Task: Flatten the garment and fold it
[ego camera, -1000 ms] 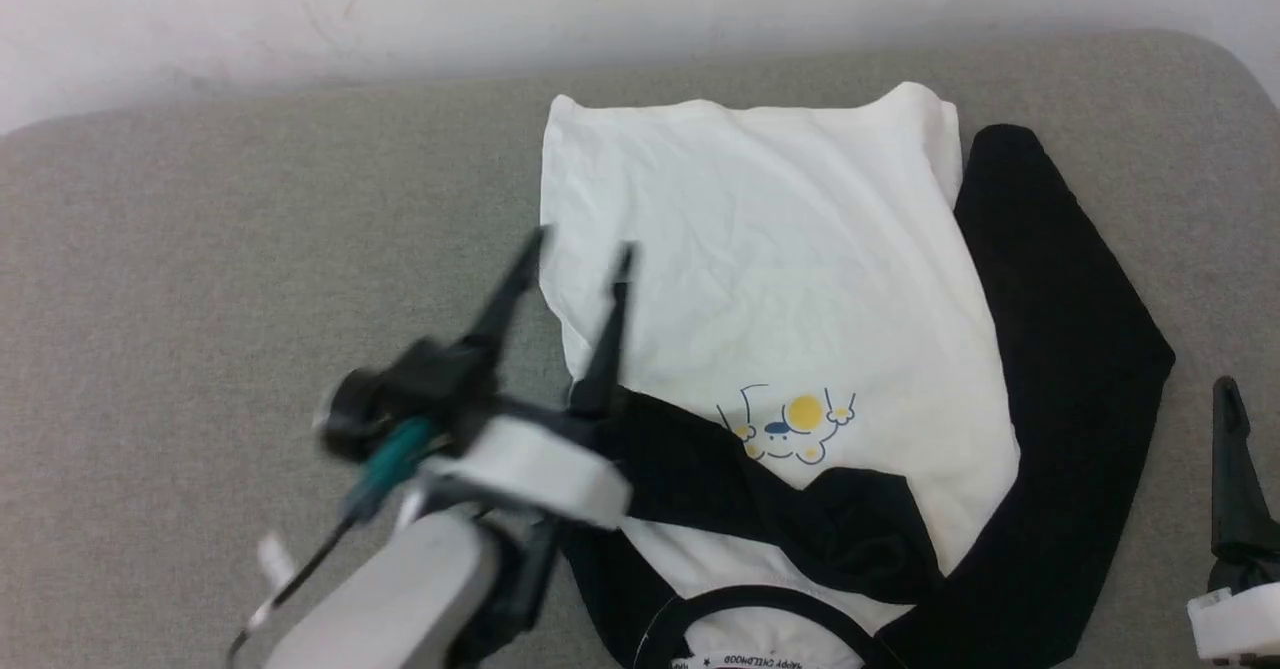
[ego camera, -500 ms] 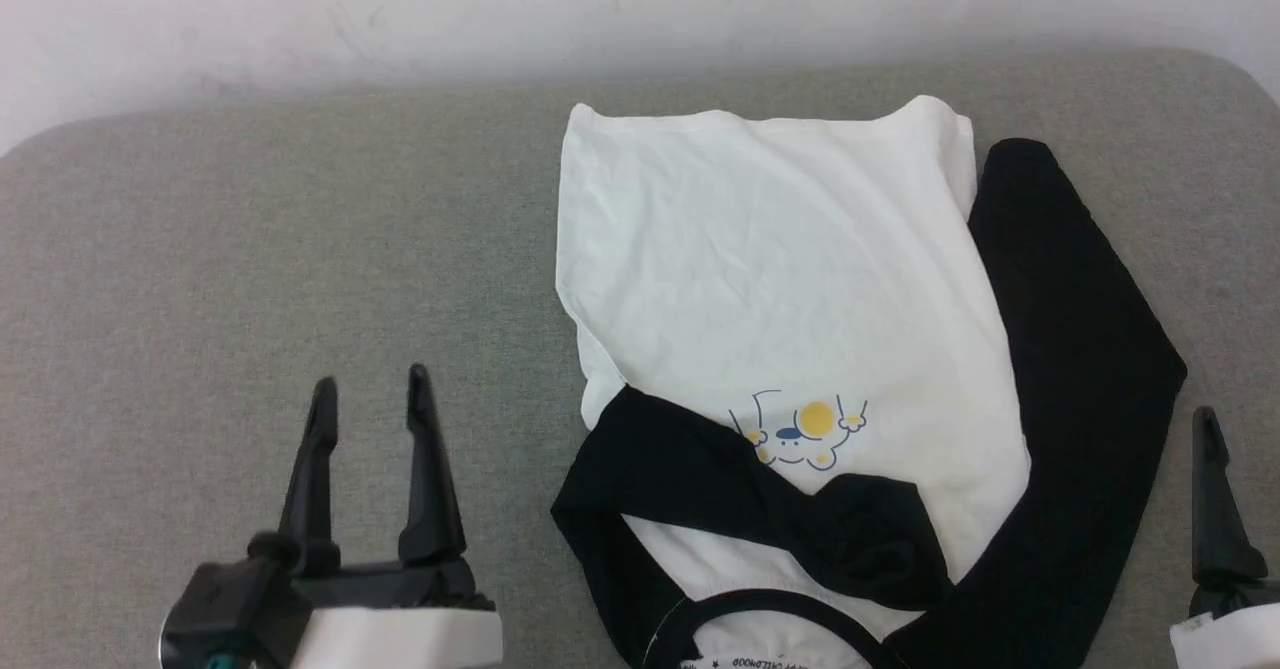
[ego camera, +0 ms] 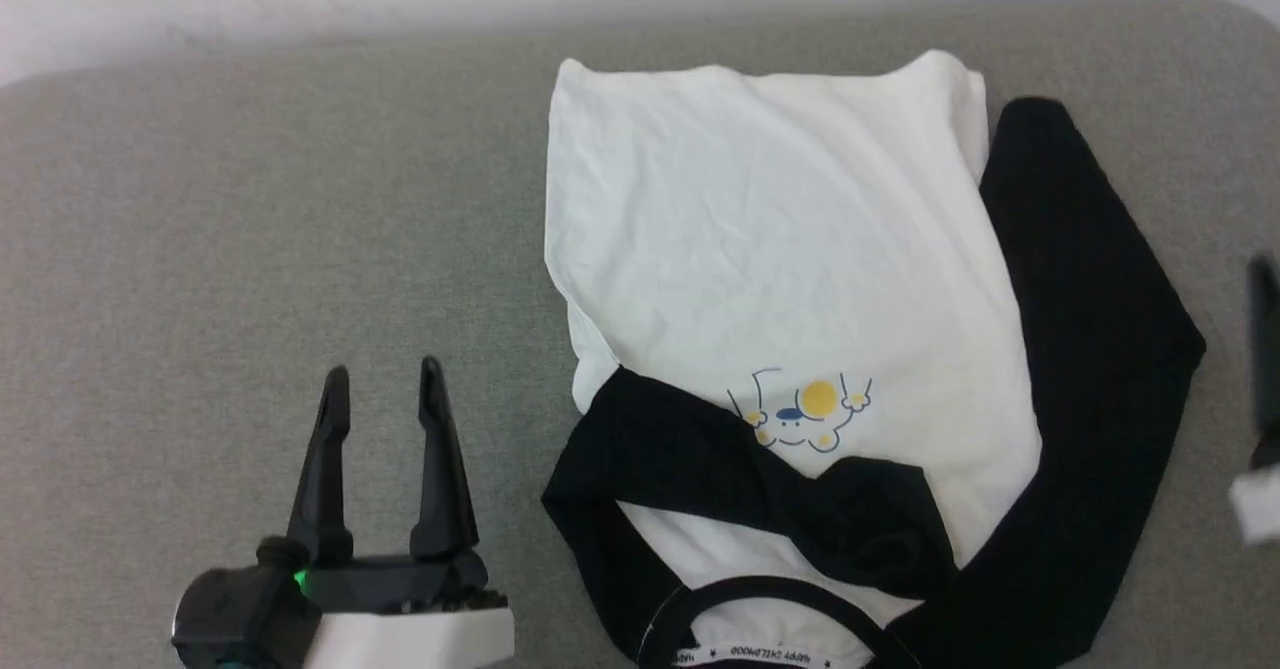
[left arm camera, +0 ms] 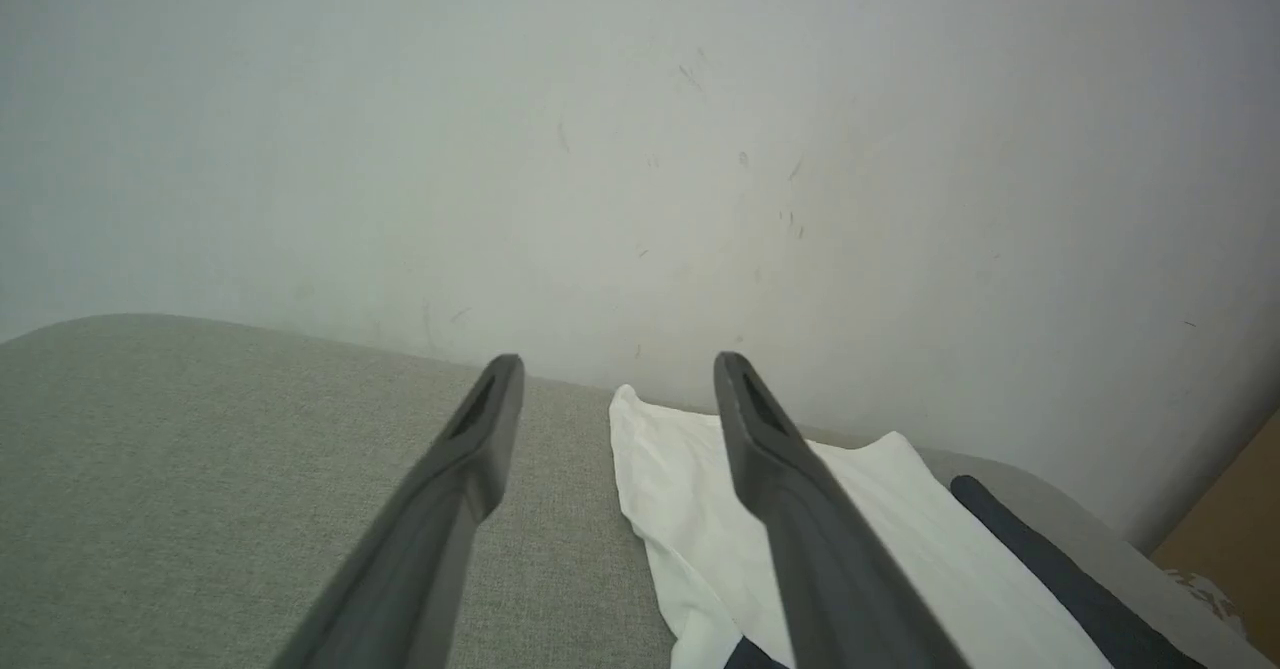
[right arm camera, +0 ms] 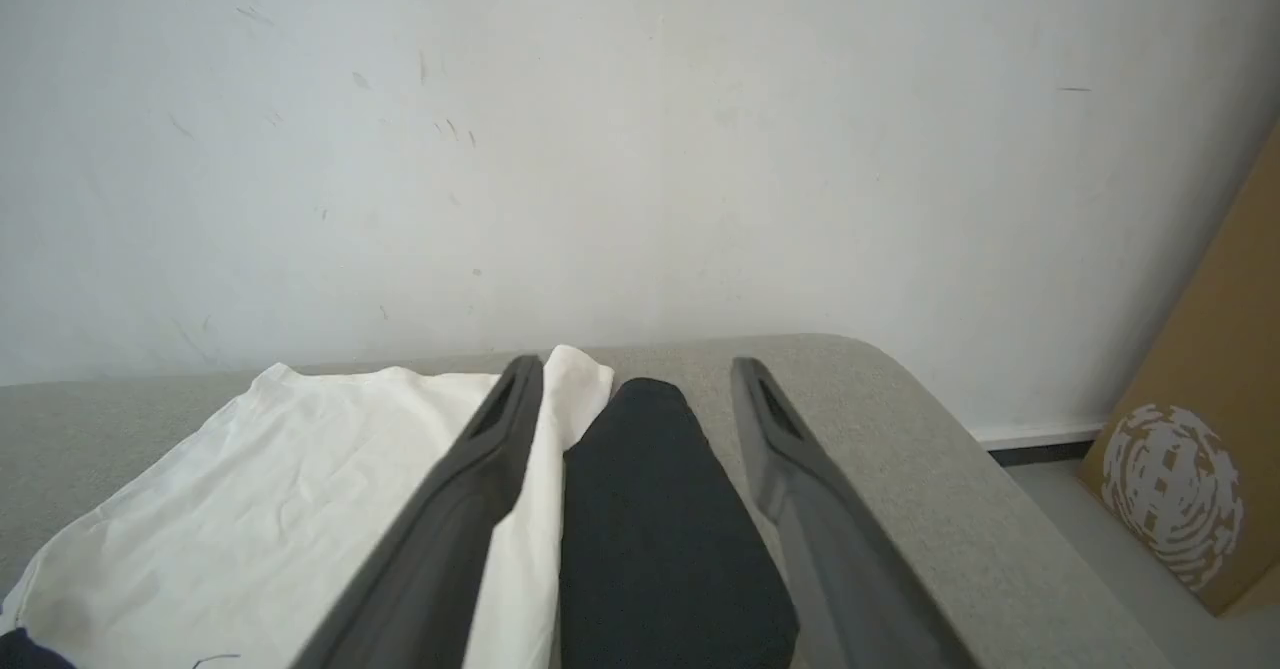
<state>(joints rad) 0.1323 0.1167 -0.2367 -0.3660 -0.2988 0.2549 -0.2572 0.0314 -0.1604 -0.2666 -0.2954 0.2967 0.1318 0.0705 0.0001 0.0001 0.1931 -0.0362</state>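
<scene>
The black-sleeved white shirt (ego camera: pixel 780 249) lies centre-right on the grey fabric surface (ego camera: pixel 250 199), with the left gripper (ego camera: pixel 383 374) at lower left and the right gripper (right arm camera: pixel 635 367) both spread apart, empty.

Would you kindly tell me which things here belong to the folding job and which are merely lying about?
Part of the job: shirt, spread on the grey cushion; left tool, open; right tool, open.
Just lying about: cardboard box; wall.
</scene>
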